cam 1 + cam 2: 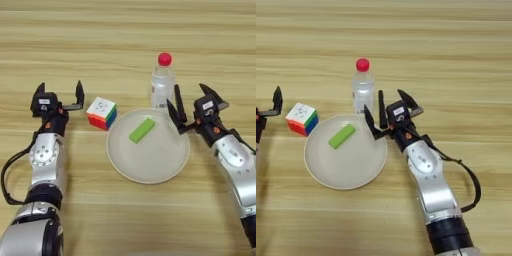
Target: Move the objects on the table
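Objects sit mid-table: green block (142, 130) flat on plate (125, 160), cube (102, 113) touching plate's left rim, bottle (162, 82) upright just behind far rim, w/ left gripper (60, 97) & right gripper (192, 102) both spread, empty, flanking them, prob. ready to grab.

Left arm reaches up from lower left, forearm near vertical, left gripper (60, 95) with black fingers spread apart. Right arm comes in from lower right, angled up-left, right gripper (195, 102) also with fingers spread wide. Both hold nothing.
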Robot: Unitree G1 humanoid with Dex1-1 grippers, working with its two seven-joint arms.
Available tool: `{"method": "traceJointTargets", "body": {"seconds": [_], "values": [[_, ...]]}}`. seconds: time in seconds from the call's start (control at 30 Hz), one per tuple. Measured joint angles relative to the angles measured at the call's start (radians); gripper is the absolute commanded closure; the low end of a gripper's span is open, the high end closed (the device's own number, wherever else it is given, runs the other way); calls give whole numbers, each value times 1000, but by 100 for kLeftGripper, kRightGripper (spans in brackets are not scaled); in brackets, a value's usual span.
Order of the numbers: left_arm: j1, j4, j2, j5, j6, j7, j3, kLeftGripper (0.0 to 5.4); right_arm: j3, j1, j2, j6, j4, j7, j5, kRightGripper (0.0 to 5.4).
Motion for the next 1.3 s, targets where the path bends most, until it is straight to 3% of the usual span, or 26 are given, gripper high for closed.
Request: {"method": "traceJointTargets", "body": {"seconds": [0.3,0.63,1.3], "values": [[-3,8,-8,7,-3,13,-17,1,-7,-137,-14,61,122,59,42,0],[-10,21,-8,15,-12,21,-21,1,-1,-187,12,101,189,116,84,0],[-16,36,-9,18,-20,30,-23,1,-2,-351,54,47,441,118,81,0]]}}
